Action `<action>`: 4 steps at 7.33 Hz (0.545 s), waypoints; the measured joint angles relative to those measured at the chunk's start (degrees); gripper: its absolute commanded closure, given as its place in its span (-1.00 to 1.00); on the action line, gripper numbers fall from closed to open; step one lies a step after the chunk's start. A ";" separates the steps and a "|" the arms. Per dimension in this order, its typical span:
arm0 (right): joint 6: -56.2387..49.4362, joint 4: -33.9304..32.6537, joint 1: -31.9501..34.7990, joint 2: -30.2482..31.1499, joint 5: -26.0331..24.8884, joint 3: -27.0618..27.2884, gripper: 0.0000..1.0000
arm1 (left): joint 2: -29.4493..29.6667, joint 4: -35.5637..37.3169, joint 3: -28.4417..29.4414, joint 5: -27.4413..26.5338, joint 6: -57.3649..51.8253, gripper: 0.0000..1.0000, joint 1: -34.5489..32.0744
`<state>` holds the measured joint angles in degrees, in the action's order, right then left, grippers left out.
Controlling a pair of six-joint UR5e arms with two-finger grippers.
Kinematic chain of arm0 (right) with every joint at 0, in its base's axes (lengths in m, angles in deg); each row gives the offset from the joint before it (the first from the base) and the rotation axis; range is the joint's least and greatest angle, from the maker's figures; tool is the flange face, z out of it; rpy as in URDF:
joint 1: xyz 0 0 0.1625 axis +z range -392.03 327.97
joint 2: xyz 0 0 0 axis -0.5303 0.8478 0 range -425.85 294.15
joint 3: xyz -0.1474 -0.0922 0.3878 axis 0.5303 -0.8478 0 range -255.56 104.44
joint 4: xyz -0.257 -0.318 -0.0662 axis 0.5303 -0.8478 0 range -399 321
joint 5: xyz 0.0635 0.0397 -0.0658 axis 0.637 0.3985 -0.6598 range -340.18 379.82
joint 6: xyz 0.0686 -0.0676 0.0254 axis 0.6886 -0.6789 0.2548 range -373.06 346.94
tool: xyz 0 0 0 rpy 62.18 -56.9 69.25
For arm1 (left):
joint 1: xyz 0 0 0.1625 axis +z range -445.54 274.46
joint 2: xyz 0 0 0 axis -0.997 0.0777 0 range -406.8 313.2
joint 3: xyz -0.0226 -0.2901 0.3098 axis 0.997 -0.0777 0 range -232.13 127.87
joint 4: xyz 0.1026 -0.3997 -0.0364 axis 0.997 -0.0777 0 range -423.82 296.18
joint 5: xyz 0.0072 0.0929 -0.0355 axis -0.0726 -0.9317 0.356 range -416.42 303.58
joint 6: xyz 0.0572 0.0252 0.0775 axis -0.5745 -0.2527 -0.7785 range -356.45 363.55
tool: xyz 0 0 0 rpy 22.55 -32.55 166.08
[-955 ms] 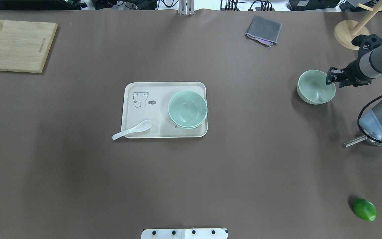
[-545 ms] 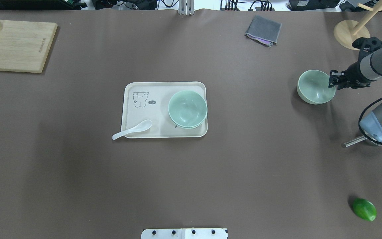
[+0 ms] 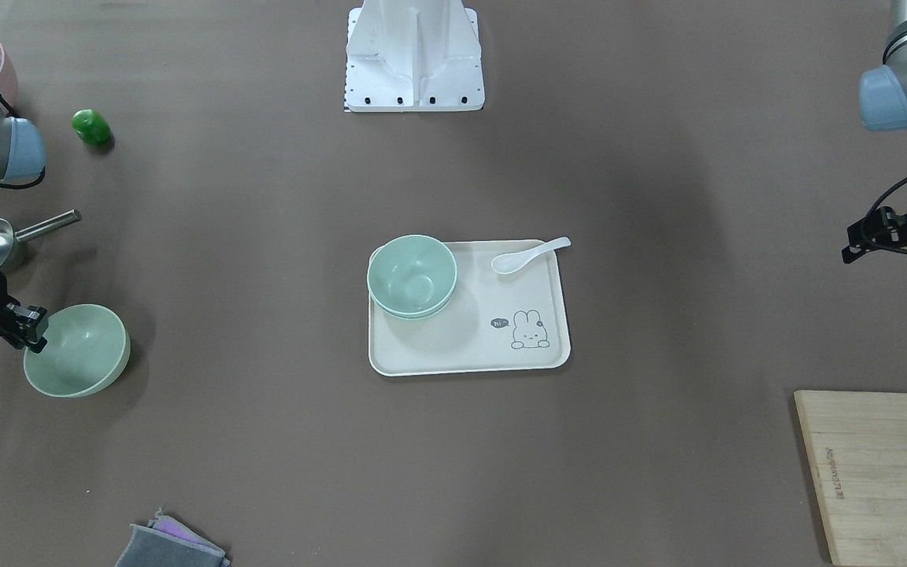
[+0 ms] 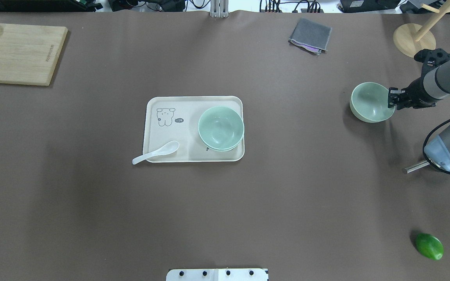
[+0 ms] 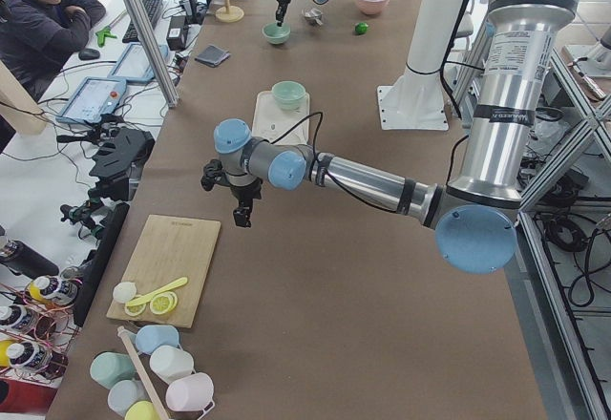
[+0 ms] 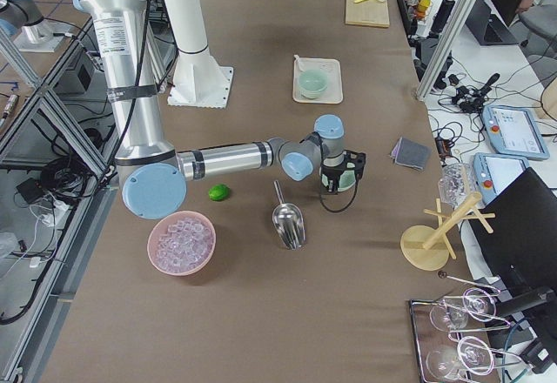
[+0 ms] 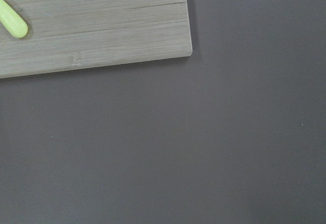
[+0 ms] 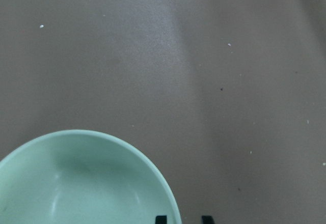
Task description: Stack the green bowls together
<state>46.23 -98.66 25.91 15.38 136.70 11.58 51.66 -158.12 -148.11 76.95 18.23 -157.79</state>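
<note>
Look to the right edge of the overhead view: the right claw (image 4: 391, 99) sits at the right-hand rim of a lone pale mint-green round plastic bowl (image 4: 370, 102), which stands upright on the brown tabletop (image 4: 287, 195). At the bottom of the right wrist view you see the claw's two black fingertips (image 8: 160, 219) narrowly apart and straddling that rim, one inside the bowl and one outside, with a gap showing on the outer side. At frame centre, a pair of matching mint-green bowls (image 4: 221, 128) is nested one inside the other on the right half of a cream rectangular tray (image 4: 193, 102). A white spoon (image 4: 156, 153) lies at its lower left, handle overhanging the edge. The left claw (image 5: 240, 218) hangs at the far left, near a pale wooden cutting board (image 4: 22, 52); you cannot tell how wide it is.
</note>
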 measured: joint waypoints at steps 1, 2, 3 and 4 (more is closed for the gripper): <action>0.02 -0.03 -0.20 0.03 -0.02 0.00 1.00 | -0.02 0.00 0.00 0.01 0.00 -0.98 0.00; 0.01 -0.08 -0.31 0.05 0.03 0.05 1.00 | -0.01 0.00 0.00 -0.03 0.00 -0.98 0.03; -0.02 -0.11 -0.32 -0.02 0.16 0.16 1.00 | 0.03 0.00 0.00 -0.34 0.00 -0.98 0.09; -0.05 -0.23 -0.36 -0.31 0.53 0.39 1.00 | 0.07 0.00 0.04 -0.87 0.00 -0.98 0.13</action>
<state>46.19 -98.89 25.55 15.07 137.23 11.97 51.74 -158.12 -148.07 76.08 18.23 -157.66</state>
